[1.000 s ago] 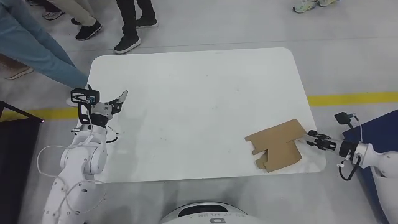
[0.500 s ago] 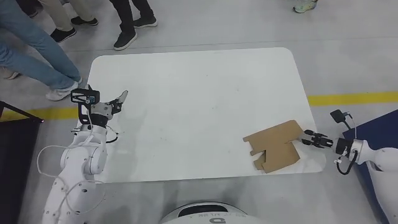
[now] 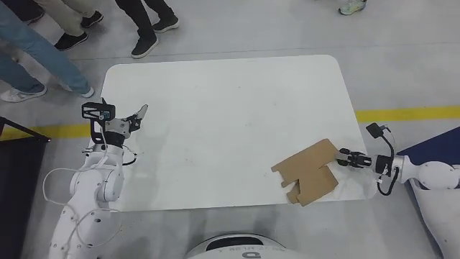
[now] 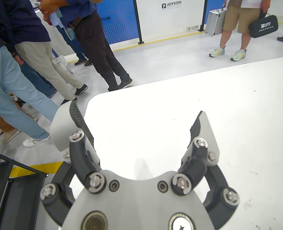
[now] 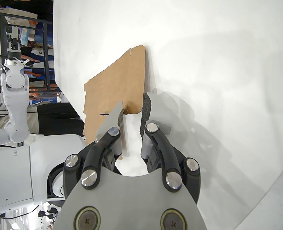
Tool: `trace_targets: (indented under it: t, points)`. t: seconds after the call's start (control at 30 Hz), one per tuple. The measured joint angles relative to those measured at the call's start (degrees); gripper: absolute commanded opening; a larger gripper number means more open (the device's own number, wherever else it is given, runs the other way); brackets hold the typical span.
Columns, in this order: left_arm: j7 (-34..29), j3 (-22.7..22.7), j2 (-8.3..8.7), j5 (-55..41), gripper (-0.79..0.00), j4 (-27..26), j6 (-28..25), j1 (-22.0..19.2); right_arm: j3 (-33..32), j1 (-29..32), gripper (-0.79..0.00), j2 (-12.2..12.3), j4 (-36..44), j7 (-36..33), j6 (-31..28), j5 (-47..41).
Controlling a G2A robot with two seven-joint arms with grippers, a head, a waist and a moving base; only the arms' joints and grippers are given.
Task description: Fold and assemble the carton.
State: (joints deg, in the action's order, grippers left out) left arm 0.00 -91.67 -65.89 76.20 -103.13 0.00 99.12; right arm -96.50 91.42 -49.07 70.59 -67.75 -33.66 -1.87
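Pincer right (image 5: pixel 133 105) sits at a corner of the carton (image 5: pixel 117 82); whether it is clamped on the cardboard or merely set against it, I cannot tell. From that corner the carton spreads as an unfolded brown sheet with notched flaps, lying near the front right corner of the white table (image 3: pixel 230 108), with one flap reaching the front edge. Well apart, at the table's left edge, the left pincer (image 4: pixel 136 118) hangs high above the surface, spread wide apart and holding nothing. Beyond it, people stand on the grey floor.
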Motion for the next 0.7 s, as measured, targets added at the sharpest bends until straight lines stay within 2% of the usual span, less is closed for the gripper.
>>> trace_targets:
  t: [0.2, 0.5, 0.6, 0.7]
  points:
    - [0.0, 0.0, 0.00, 0.0, 0.000, 0.0, 0.0, 0.0, 0.5, -1.2, -0.785, 0.0, -0.7, 0.5, 1.3, -4.0]
    - [0.0, 0.0, 0.00, 0.0, 0.000, 0.0, 0.0, 0.0, -2.9, -2.4, -0.785, -0.2, -1.3, -2.1, 4.4, -26.1]
    - [0.0, 0.0, 0.00, 0.0, 0.000, 0.0, 0.0, 0.0, -3.9, -1.7, -0.785, -0.2, 0.4, -2.2, 2.0, -27.4]
    - [0.0, 0.0, 0.00, 0.0, 0.000, 0.0, 0.0, 0.0, -3.9, -1.7, -0.785, -0.2, 0.3, -2.3, 2.3, -27.3]
